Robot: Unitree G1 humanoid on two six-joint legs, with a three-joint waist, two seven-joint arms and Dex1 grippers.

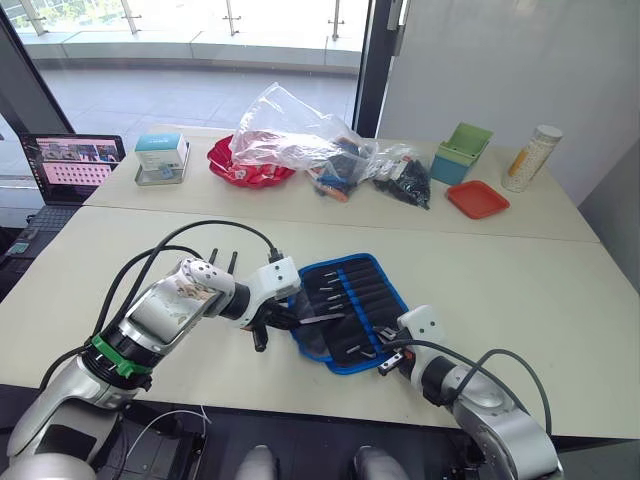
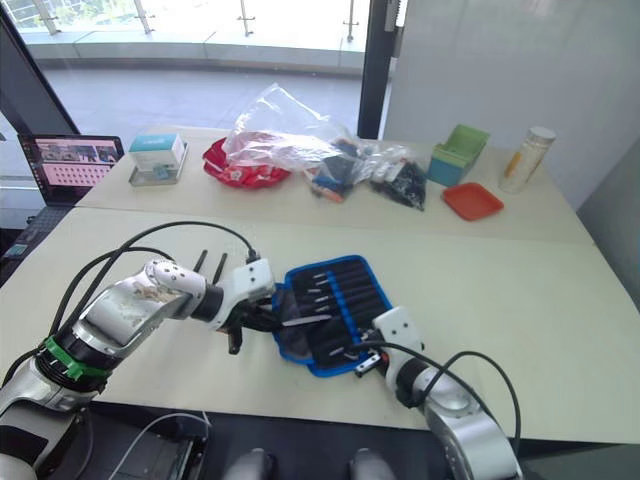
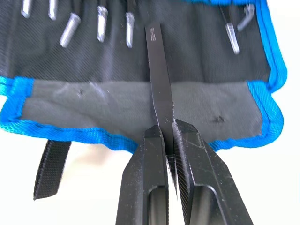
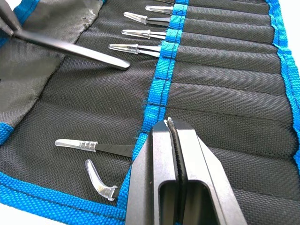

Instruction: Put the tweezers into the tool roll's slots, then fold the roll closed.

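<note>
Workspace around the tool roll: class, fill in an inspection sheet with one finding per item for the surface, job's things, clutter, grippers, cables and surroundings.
Surface: pale table, a second one butted behind it.
Job's things: tool roll lies open near the front edge; several tweezers sit in its slots, clear-capped tips showing; one loose tweezer is held over the roll's flap.
Clutter: clear plastic bag, red bowl, green box, orange tray, canister, small box, all on the far table.
Grippers: left gripper shut on the tweezer; right gripper shut, empty, over the roll.
Cables: black cables loop along both arms.
Surroundings: laptop at left, glass doors behind.
</note>
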